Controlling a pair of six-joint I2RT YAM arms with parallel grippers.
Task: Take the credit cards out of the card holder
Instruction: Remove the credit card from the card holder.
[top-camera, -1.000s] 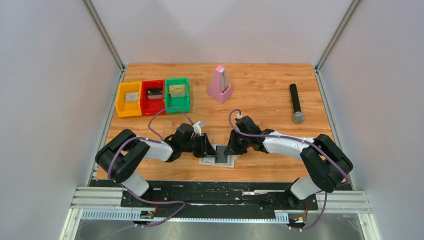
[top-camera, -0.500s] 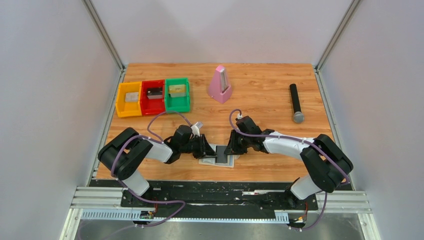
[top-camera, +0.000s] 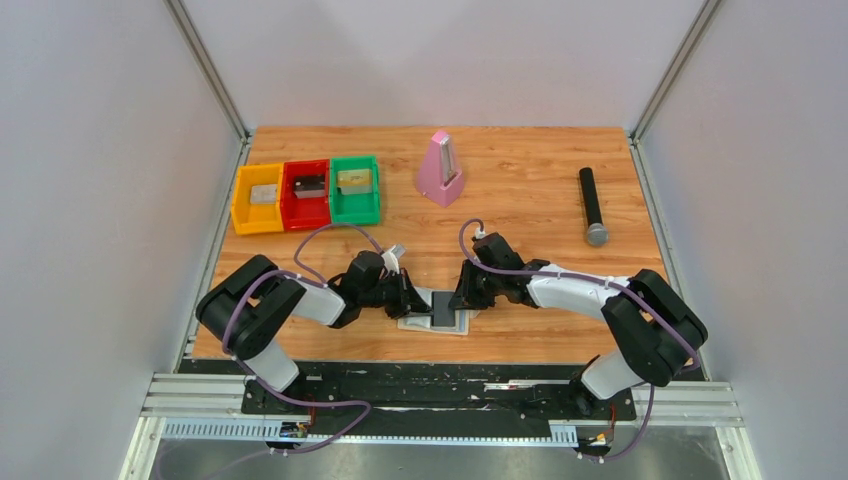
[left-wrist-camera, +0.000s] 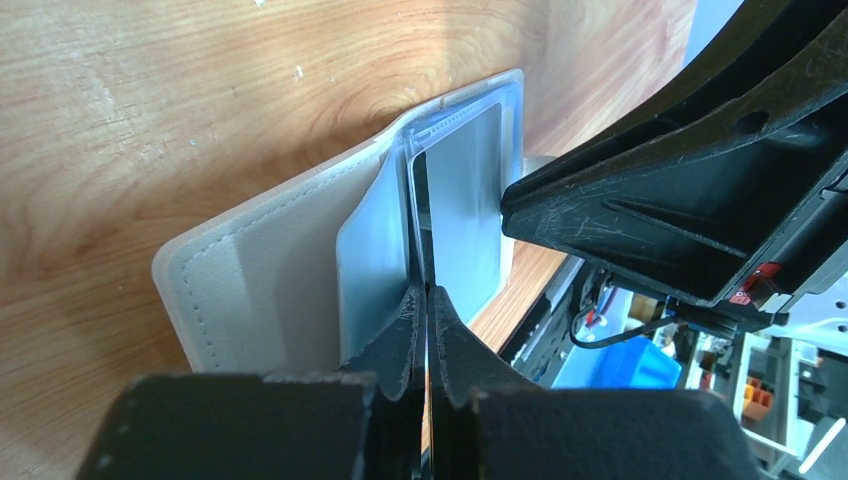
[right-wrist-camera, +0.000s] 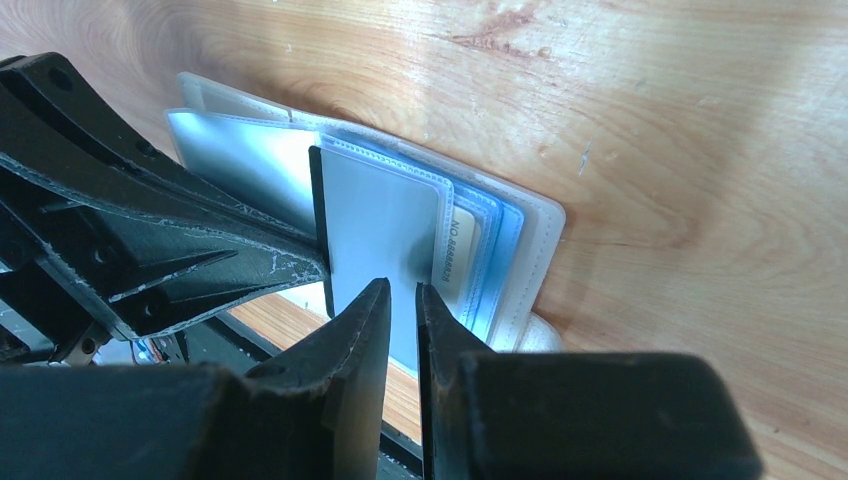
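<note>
The card holder (top-camera: 437, 320) lies open at lower centre of the top view, between both grippers. The left gripper (left-wrist-camera: 425, 300) is pinched on the dark card's (left-wrist-camera: 419, 215) near edge; card runs up-frame. The right gripper (right-wrist-camera: 402, 300) is narrow, resting on a sleeve.

I see the card holder (top-camera: 437, 319) near the table's (top-camera: 520, 200) front edge, centre, between left gripper (top-camera: 418, 300) on its left & right gripper (top-camera: 462, 297) on its right. Three bins (top-camera: 307, 193) sit in a row at far left. Metronome (top-camera: 440, 170) far centre, mic (top-camera: 592, 206) far right.
</note>
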